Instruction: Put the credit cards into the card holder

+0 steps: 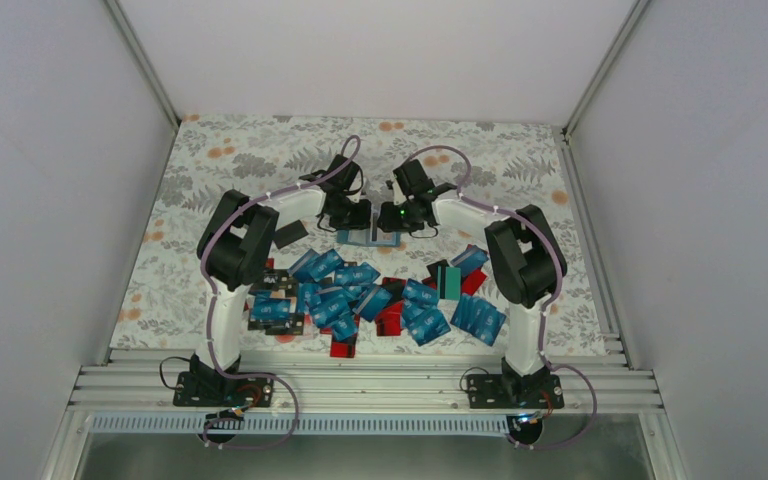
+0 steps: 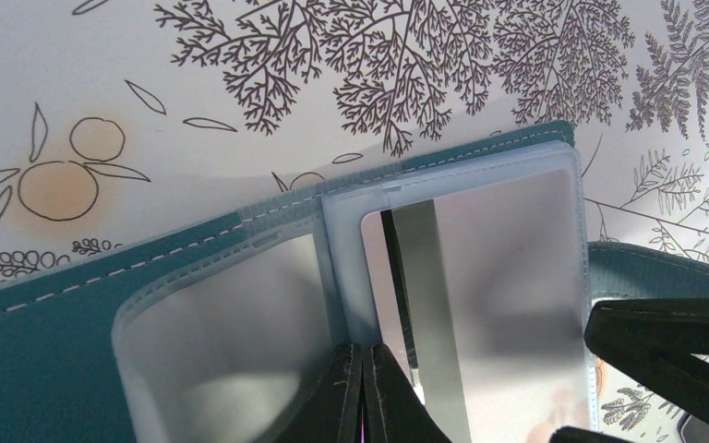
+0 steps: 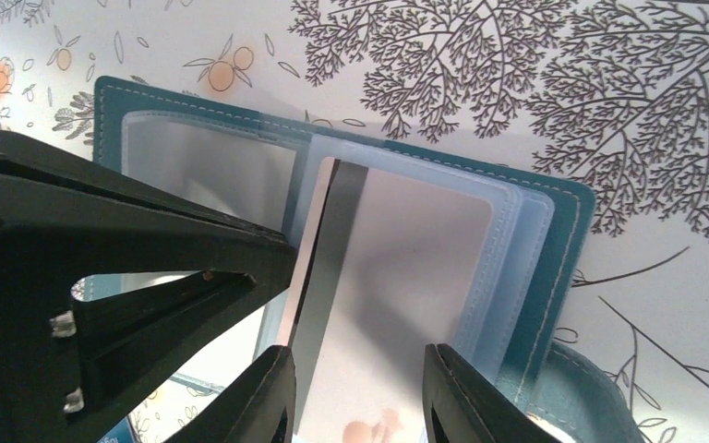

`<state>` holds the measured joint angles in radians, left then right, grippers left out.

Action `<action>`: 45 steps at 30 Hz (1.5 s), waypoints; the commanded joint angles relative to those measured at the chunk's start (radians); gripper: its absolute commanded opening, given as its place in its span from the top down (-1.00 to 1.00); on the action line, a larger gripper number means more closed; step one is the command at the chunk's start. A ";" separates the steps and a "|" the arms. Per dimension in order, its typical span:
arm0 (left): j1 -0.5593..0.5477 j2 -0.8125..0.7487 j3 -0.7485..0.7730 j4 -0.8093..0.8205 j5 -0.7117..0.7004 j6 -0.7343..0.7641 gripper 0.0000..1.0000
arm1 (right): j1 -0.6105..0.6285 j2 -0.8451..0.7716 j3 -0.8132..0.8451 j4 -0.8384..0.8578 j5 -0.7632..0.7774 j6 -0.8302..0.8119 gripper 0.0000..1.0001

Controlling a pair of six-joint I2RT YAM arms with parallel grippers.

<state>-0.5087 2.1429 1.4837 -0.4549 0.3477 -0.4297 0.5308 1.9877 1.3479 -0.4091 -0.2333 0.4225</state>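
Observation:
The teal-blue card holder (image 1: 370,238) lies open on the floral cloth between both grippers, its clear sleeves fanned out (image 2: 55,323) (image 3: 568,240). My left gripper (image 1: 358,215) (image 2: 362,369) is shut, pinching the clear sleeves at the fold. A glossy pale card with a dark stripe (image 3: 397,277) (image 2: 508,277) sits partly inside one sleeve. My right gripper (image 1: 400,215) (image 3: 358,355) has its jaws apart, one on each side of this card; whether they touch it I cannot tell. Many credit cards (image 1: 380,300), mostly blue, lie in a heap nearer the arm bases.
A lone black card (image 1: 290,233) lies left of the holder. A teal-green card (image 1: 448,281) and red cards (image 1: 390,318) are in the heap. The holder's strap (image 3: 600,388) curls at its right. White walls enclose the table.

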 commanded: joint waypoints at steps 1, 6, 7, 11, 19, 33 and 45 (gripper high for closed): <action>-0.009 0.035 0.002 -0.031 -0.012 0.006 0.95 | -0.005 0.001 -0.017 0.007 0.058 0.018 0.26; -0.010 0.038 0.002 -0.032 -0.011 0.008 0.95 | -0.007 -0.002 -0.024 0.006 0.081 0.027 0.26; -0.010 0.037 0.003 -0.033 -0.012 0.008 0.95 | -0.007 0.000 -0.026 0.007 0.080 0.028 0.26; -0.010 0.038 0.004 -0.034 -0.011 0.008 0.95 | -0.008 0.006 -0.028 0.009 0.073 0.028 0.26; -0.010 0.039 0.005 -0.035 -0.012 0.008 0.95 | -0.006 0.008 -0.029 0.052 -0.031 0.017 0.28; -0.010 0.037 0.012 -0.034 -0.010 0.004 0.95 | -0.002 -0.033 -0.034 0.119 -0.157 0.006 0.30; -0.010 0.034 0.018 -0.035 -0.009 0.002 0.95 | 0.012 -0.016 -0.024 0.185 -0.300 0.007 0.31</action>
<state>-0.4992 2.1429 1.4952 -0.4816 0.3157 -0.4297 0.5140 1.9846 1.3201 -0.3168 -0.3943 0.4393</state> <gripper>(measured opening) 0.025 0.348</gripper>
